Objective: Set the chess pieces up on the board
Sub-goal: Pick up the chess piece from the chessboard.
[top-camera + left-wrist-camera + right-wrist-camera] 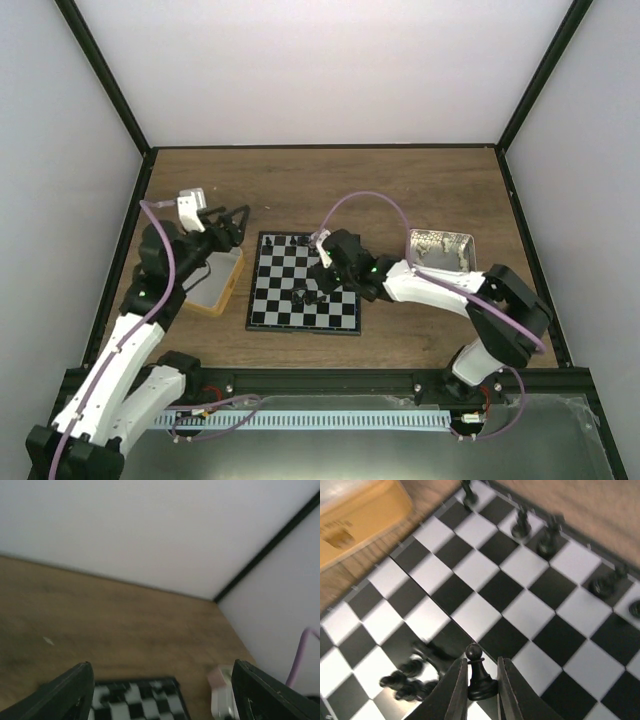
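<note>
The board [290,262] lies mid-table, and its checks fill the right wrist view [485,575]. My right gripper [318,290] is over the board's near middle. In its wrist view the right gripper [480,680] is shut on a black pawn [479,672], which stands upright between the fingers. A few black pieces [521,524] stand along the board's far edge, and a small heap of pieces [412,677] lies just left of the gripper. My left gripper [232,222] is open and empty, raised off the board's far left corner [135,697].
A yellow-rimmed tray [232,285] sits left of the board, under my left arm, and shows in the right wrist view [355,515]. A silvery tray [440,250] sits to the right behind my right arm. Walls enclose the table on three sides.
</note>
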Available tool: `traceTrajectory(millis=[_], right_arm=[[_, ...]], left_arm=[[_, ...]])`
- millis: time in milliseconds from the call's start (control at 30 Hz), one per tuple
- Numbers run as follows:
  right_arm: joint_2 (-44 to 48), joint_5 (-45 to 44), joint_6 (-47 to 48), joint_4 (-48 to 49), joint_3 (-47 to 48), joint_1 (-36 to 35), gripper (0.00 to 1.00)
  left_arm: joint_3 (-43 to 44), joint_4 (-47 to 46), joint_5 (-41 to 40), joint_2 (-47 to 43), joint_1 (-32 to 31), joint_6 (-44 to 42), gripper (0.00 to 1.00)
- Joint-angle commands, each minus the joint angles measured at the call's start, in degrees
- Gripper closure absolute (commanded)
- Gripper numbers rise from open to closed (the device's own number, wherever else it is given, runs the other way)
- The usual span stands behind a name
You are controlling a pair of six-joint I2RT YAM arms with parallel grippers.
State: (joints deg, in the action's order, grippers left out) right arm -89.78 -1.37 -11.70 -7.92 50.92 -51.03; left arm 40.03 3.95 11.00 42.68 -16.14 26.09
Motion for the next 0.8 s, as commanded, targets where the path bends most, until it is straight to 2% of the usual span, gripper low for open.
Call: traceTrajectory(millis=[0, 100, 200, 400, 600, 767], right_arm=[[2.7, 5.1, 3.6, 11.0, -0.8, 0.5, 0.84], [3.1, 7.7, 5.1, 14.9, -1.8, 0.9, 0.85], [4.1, 11.6, 7.2, 19.3, -2.8, 1.1, 0.84], [5.3, 16.9, 8.7, 22.3, -2.7, 1.1, 0.85], [6.0, 20.3, 9.5, 23.9, -3.2, 1.3, 0.85], [6.4, 21.5, 9.9, 24.5, -3.3, 1.2, 0.85]], left_arm=[[-3.0, 2.8, 14.5, 5.0, 0.1, 13.2, 0.24], [-5.5, 1.4, 20.1, 7.9, 0.1, 19.3, 0.25], [-8.4, -3.8, 26.5, 10.5, -0.1, 24.6, 0.25], [-11.6, -10.3, 34.8, 14.9, -1.1, 30.1, 0.26], [-13.7, -17.5, 35.9, 17.1, -1.6, 35.7, 0.45], [-15.2, -22.6, 36.8, 19.2, -1.9, 39.2, 0.54]])
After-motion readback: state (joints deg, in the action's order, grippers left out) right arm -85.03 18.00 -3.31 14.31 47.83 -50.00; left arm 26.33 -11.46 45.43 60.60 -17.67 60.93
